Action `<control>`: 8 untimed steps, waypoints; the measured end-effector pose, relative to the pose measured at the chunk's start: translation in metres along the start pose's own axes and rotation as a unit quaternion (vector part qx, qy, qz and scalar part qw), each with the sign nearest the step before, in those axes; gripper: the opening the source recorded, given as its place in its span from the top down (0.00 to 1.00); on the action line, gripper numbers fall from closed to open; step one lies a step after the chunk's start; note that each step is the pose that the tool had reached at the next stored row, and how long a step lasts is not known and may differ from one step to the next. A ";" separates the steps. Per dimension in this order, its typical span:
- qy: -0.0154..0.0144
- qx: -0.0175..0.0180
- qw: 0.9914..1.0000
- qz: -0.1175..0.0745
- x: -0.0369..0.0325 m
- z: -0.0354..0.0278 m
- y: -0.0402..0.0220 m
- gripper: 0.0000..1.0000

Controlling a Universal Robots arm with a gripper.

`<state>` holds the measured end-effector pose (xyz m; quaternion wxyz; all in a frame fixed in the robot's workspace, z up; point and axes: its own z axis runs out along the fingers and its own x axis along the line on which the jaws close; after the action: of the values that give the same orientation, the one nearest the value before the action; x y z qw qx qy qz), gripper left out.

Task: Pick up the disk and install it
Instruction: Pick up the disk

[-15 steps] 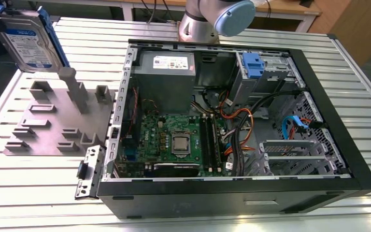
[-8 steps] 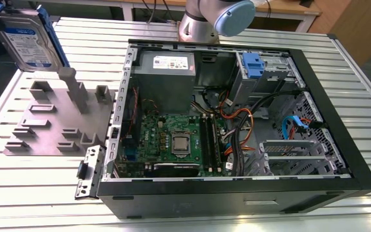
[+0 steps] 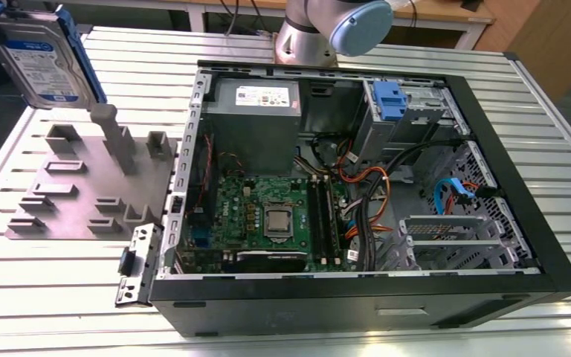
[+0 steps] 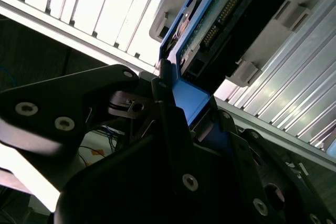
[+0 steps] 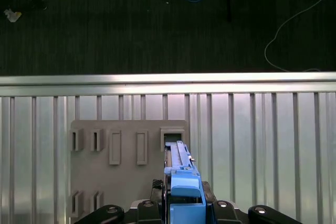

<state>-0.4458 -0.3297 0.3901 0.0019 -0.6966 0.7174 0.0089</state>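
Since the claw (image 4: pixel 181 100) is clamped on the blue rail of the disk (image 3: pixel 42 52), the pick-up looks done and the install not begun; the disk hangs outside the open computer case (image 3: pixel 365 286), off its corner at the exterior view's left; seating it would, I judge, need its rails squared to the drive bay (image 3: pixel 404 104) inside that case; the slatted aluminium bench (image 3: pixel 47 297) carries the case, a grey holder plate (image 3: pixel 68 201) just beside it; dark floor (image 5: pixel 131 24) lies beyond.

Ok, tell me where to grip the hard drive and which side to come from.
Grip the hard drive at its blue-railed upper end, fingers across its thin width, coming straight down from above. It is upright, on end, over the grey slotted holder, so that narrow end faces up. The gripper is closed on it in just this way.
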 end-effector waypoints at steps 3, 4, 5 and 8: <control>0.000 0.000 1.000 0.000 0.0000 -0.0012 0.0000 0.64; 0.000 0.000 1.000 0.000 0.0000 -0.0015 0.0000 0.64; 0.000 0.000 1.000 0.000 0.0000 -0.0019 0.0000 0.64; 0.000 0.000 1.000 0.000 0.0000 -0.0030 0.0000 0.64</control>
<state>-0.4458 -0.3296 0.3931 0.0019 -0.6966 0.7174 0.0089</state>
